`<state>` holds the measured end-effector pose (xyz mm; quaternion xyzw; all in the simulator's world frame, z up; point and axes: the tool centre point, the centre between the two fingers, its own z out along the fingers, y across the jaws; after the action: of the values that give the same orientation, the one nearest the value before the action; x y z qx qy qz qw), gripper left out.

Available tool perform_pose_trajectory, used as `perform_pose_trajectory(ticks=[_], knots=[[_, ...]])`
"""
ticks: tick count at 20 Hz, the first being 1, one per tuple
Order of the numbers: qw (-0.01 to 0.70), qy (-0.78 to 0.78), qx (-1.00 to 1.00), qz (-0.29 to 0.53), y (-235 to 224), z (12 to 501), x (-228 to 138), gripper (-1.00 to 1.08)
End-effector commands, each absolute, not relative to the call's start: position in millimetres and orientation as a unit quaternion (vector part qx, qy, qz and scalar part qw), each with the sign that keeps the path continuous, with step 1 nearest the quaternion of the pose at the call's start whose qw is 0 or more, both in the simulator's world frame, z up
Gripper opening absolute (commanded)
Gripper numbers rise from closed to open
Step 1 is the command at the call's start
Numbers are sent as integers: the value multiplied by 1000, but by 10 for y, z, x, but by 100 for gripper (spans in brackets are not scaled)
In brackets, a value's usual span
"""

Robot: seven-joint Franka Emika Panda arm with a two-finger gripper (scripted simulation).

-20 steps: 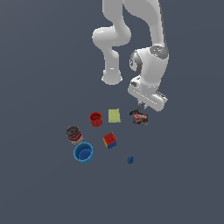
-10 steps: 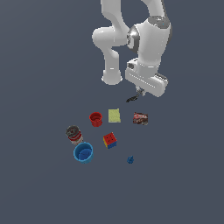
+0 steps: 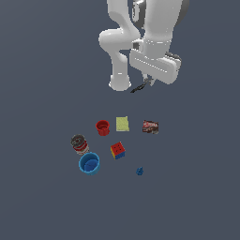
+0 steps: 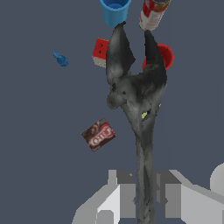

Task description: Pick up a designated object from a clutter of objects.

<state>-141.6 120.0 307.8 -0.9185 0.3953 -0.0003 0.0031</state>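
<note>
My gripper is shut on the black stick-like item and holds it high above the floor, clear of the clutter. In the wrist view the black item runs long and forked out from between my grey fingers, which clamp its thin end at the gripper. Below lie a red cup, a blue cup, a yellow-green flat block, a multicoloured cube, an upright can, a dark red-and-white flat box, and a tiny blue piece.
The arm's white base stands behind the clutter. In the wrist view the dark red-and-white box, cube, tiny blue piece, blue cup and red cup show around the held item.
My gripper has risen from beside the dark red-and-white box to well above the clutter, carrying the black item with it. The other objects have not moved.
</note>
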Motion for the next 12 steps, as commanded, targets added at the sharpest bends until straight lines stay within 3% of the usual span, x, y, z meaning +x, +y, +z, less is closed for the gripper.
perform_pose_trajectory(ticks=[1,12], knots=[[2,396,-918,0,1140,3277,-1445,-100],[0,396,-918,0,980,3824,-1491,-100]])
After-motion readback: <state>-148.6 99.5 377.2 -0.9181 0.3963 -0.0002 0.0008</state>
